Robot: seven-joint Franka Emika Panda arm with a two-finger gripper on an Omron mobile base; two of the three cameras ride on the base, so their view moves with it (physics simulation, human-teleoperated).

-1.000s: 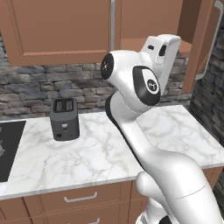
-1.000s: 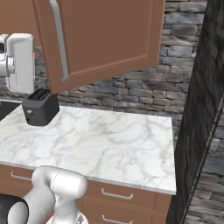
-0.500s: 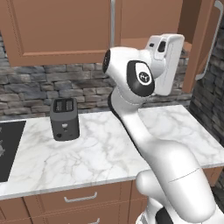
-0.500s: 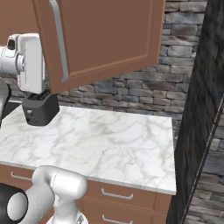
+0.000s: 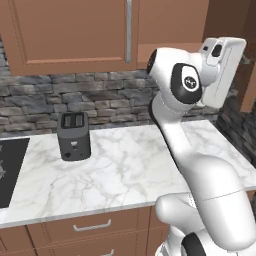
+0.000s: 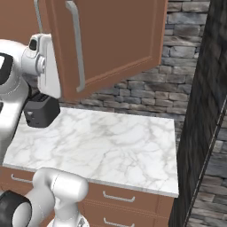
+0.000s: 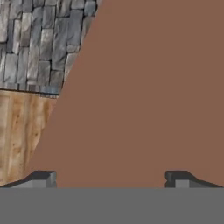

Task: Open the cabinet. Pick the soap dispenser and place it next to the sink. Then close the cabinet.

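Looking over the arm from the left, the cabinet (image 5: 75, 35) hangs above the desk's (image 5: 125, 170) back edge, its silver bar handle (image 5: 128, 30) running vertically. A dark toaster (image 5: 74, 136) stands near the desk's back-left.

From the right, one door (image 6: 111, 40) stands swung outward — handle upright.

Hand view: jaws (image 7: 111, 178) spread wide, holding nothing, facing the brown door panel.

The light is even and soft, quite bright, with no clear source. The toaster (image 5: 74, 136) throws only a weak shadow on the marble counter (image 5: 125, 170) just beside it. No glare appears. Edges look sharp in both base views; the hand view is coarser, slightly blurred.
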